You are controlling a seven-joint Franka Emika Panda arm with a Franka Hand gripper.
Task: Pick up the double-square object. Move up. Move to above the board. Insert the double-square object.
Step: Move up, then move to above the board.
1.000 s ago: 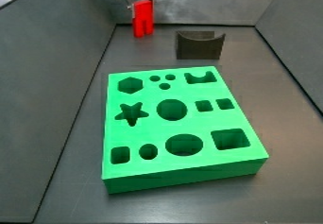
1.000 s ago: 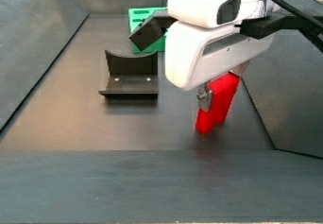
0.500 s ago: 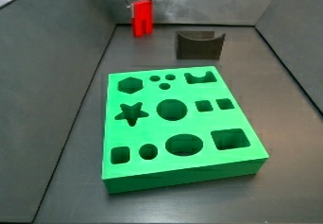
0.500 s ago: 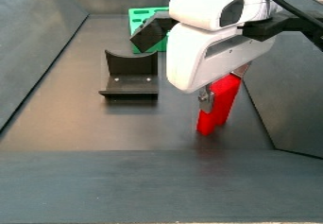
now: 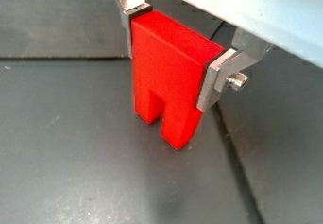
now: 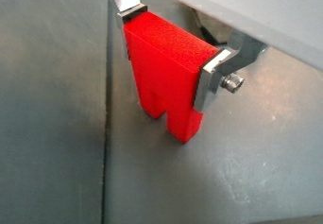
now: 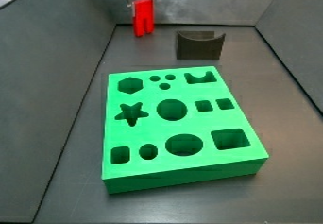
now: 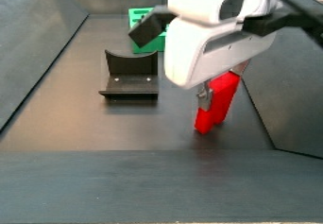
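The gripper point(image 5: 171, 53) is clamped on the red block point(image 5: 171, 72) at the far end of the floor, prongs down and seemingly just lifting, so carrying it over the green board point(image 7: 180, 124) and inserting it remain

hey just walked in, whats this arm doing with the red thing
The gripper is at the far end of the floor, away from the board, with its silver fingers closed on either side of the double-square object. The red piece is upright, prongs pointing down, at or just above the floor. The board lies flat with all its cut-outs empty, and the fixture stands between it and the gripper. So the piece is grasped but not yet carried over or inserted.
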